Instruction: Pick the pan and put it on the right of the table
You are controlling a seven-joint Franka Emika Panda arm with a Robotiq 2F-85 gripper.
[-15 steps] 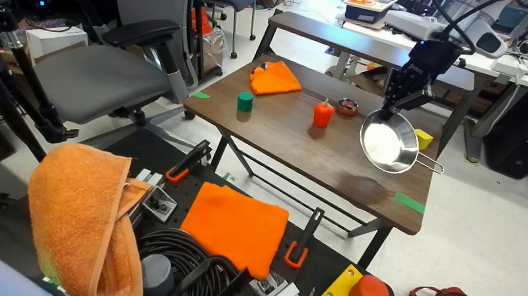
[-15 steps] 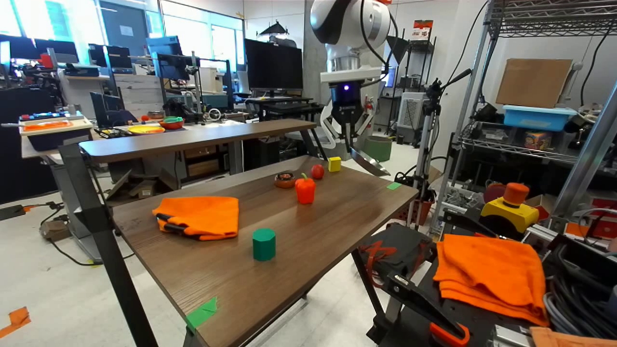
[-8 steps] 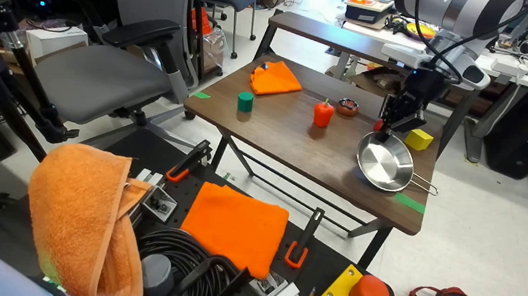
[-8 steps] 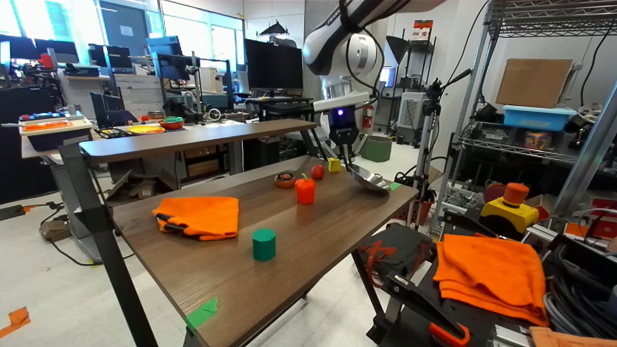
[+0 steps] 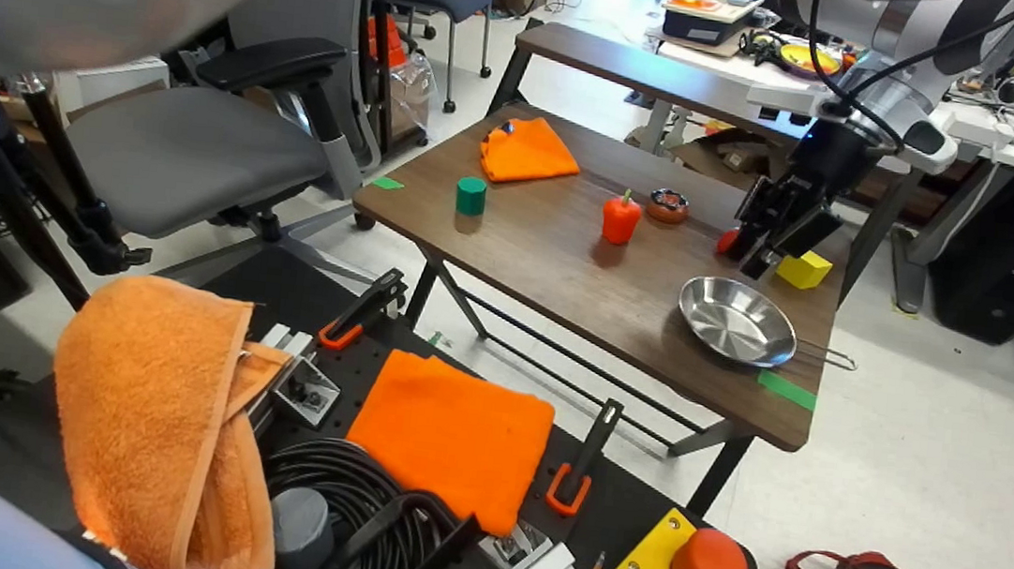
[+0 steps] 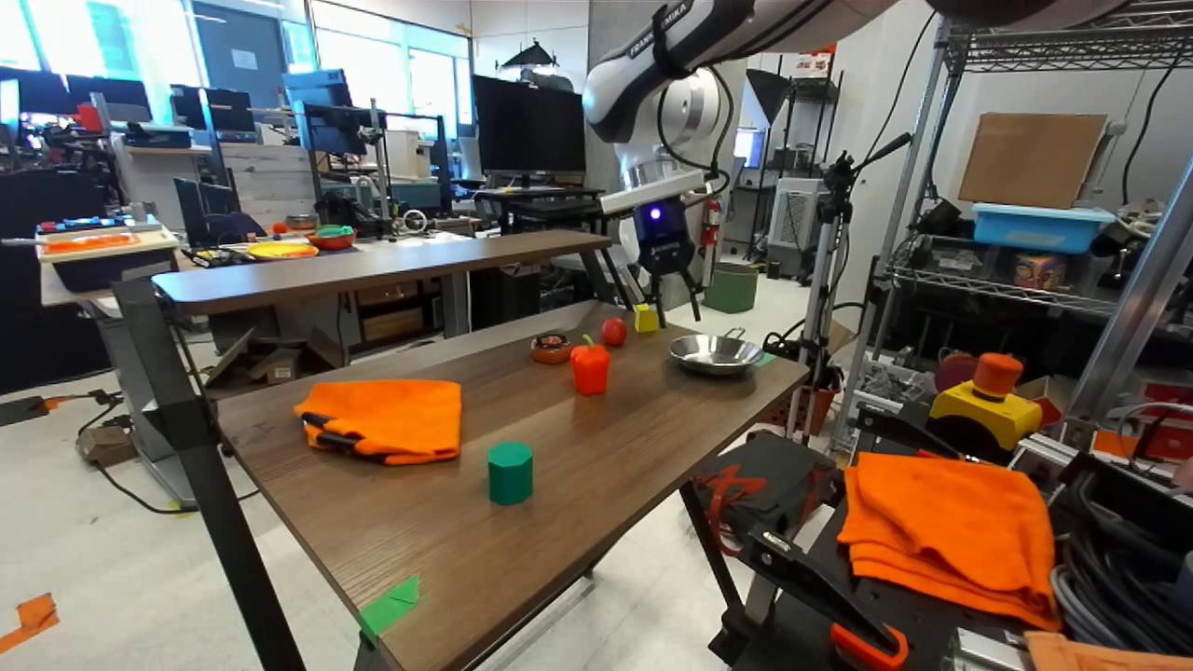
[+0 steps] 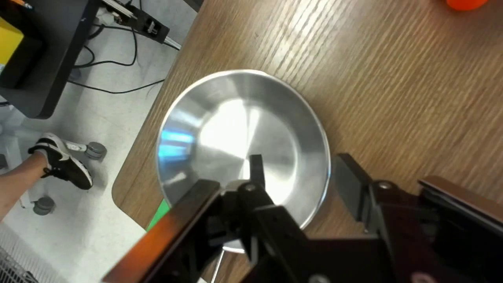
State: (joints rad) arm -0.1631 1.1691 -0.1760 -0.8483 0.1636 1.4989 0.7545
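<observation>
The shiny silver pan (image 5: pixel 734 320) lies flat on the dark brown table (image 5: pixel 549 242), close to the green tape at one corner. It also shows flat in an exterior view (image 6: pixel 716 352). Its thin wire handle reaches to the table's end edge. My gripper (image 5: pixel 748 261) is open and empty, just above and beside the pan's rim, apart from it in both exterior views (image 6: pixel 679 322). In the wrist view the pan (image 7: pixel 243 118) lies below the gripper (image 7: pixel 300 161); one finger covers part of the pan, the other is over the wood.
A yellow block (image 5: pixel 804 270) and a red ball (image 6: pixel 613 331) stand close to the gripper. An orange-red pepper (image 5: pixel 620 219), a small brown bowl (image 5: pixel 668 205), a green cylinder (image 5: pixel 470 196) and an orange cloth (image 5: pixel 530 151) are farther along the table. A raised shelf (image 6: pixel 391 266) runs along the back.
The pan was held tilted in the air, then came down tilted onto the table, and now lies flat. The gripper has opened, let go and drawn back from the rim.
</observation>
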